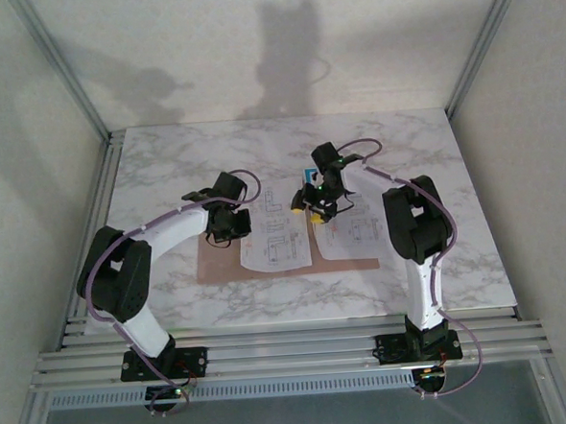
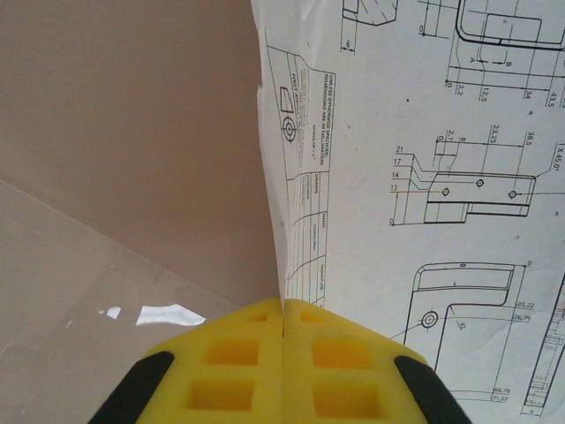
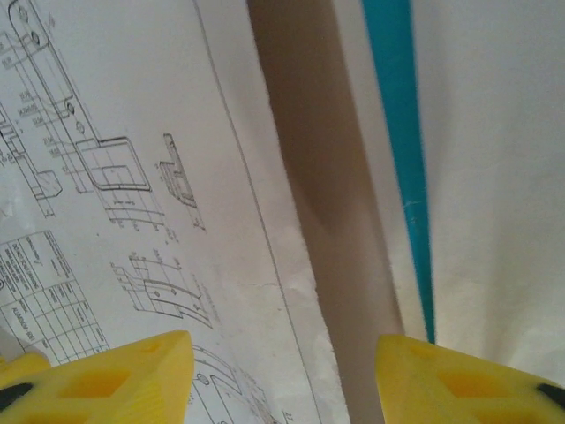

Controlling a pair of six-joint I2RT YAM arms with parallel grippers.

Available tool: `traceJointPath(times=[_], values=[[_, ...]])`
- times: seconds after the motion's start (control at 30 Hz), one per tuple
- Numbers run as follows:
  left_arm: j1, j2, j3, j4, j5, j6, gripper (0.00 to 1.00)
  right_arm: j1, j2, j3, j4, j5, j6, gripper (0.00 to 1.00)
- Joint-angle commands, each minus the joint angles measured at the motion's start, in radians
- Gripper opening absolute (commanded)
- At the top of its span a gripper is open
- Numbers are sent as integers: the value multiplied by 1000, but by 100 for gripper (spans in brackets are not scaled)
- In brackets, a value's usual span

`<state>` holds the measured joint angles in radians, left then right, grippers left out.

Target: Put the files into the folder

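Note:
The tan folder (image 1: 219,266) lies flat on the marble table (image 1: 165,171), with white printed files (image 1: 277,241) spread on it. My left gripper (image 1: 226,223) is at the left sheet's left edge. In the left wrist view its yellow pads (image 2: 229,362) meet, and the raised edge of a printed sheet (image 2: 424,132) runs in between them, with bare folder card (image 2: 132,115) to the left. My right gripper (image 1: 317,210) hangs open over the middle. Its wrist view shows a printed sheet (image 3: 132,177), a tan strip of folder (image 3: 309,132) and the cyan sheet's edge (image 3: 397,132).
A second printed sheet (image 1: 356,234) lies on the folder's right half under the right arm. Aluminium frame rails (image 1: 292,351) run along the near table edge, and white walls close in the sides and back.

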<state>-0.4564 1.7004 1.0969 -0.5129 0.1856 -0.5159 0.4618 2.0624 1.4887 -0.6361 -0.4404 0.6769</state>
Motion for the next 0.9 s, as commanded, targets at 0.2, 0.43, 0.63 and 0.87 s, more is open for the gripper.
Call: traceJointPath(times=[0.2,0.43,0.63,0.87], values=[[7,-1,-11,5,1,-8,0,22,61,40,-1,-33,18,54],[7,4,-28,21,4,-18,0,25,22,49,20,-78,21,48],[8,8,-40,31,0,-24,0,26,-38,15,53,-155,38,46],[7,19,-35,34,-2,-28,0,53,-77,-54,71,-172,34,46]])
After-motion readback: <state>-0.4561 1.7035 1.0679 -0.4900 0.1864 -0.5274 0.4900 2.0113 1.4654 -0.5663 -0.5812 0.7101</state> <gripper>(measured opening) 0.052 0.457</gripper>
